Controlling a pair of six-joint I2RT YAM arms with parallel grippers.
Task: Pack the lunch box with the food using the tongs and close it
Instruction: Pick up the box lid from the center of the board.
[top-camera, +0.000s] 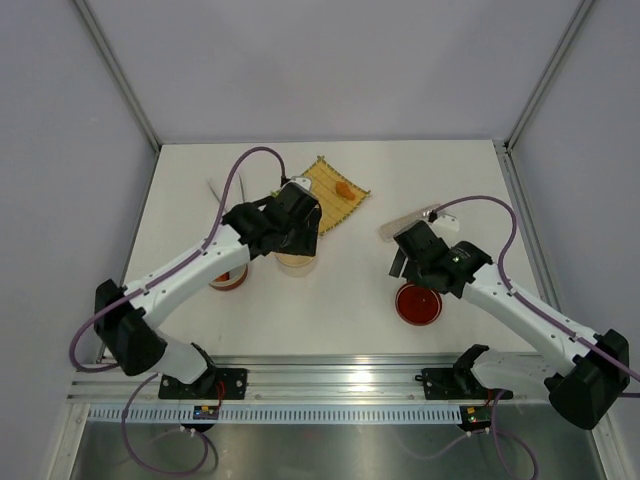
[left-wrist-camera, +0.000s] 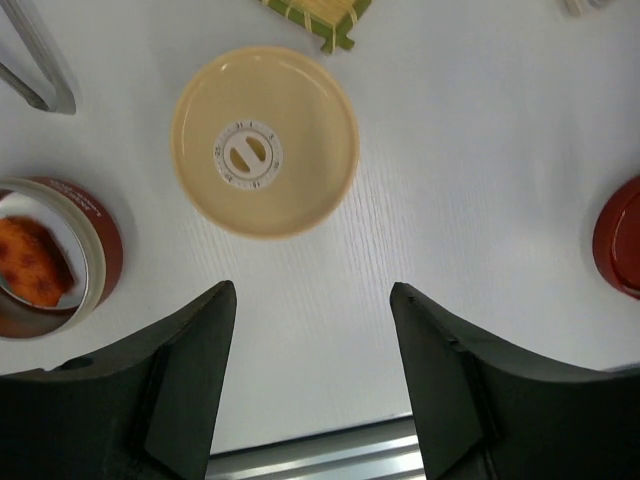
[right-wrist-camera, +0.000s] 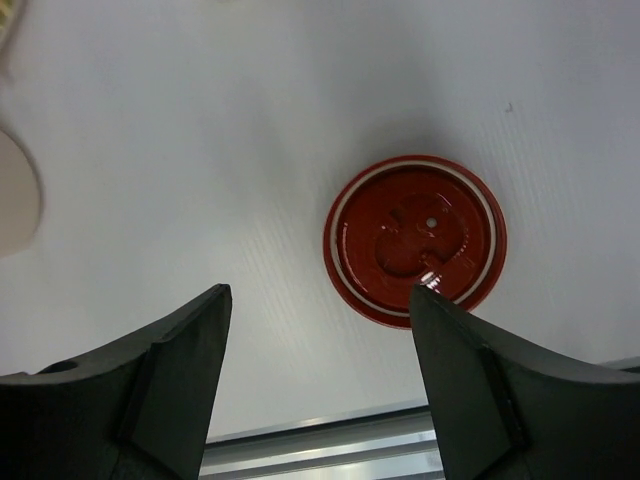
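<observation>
Partly open, empty left gripper (left-wrist-camera: 312, 290) over cream lunch box lid (left-wrist-camera: 265, 140), tin beneath unseen; right gripper (right-wrist-camera: 320, 292) open above red lid (right-wrist-camera: 415, 240). Tongs (left-wrist-camera: 45, 60) lying idle nearby, orange food (top-camera: 343, 189) on woven mat (top-camera: 328, 212): packing apparently unfinished.

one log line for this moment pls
left gripper open over cream lid | right gripper open over red lid | tongs lying untouched | orange food piece on mat
</observation>
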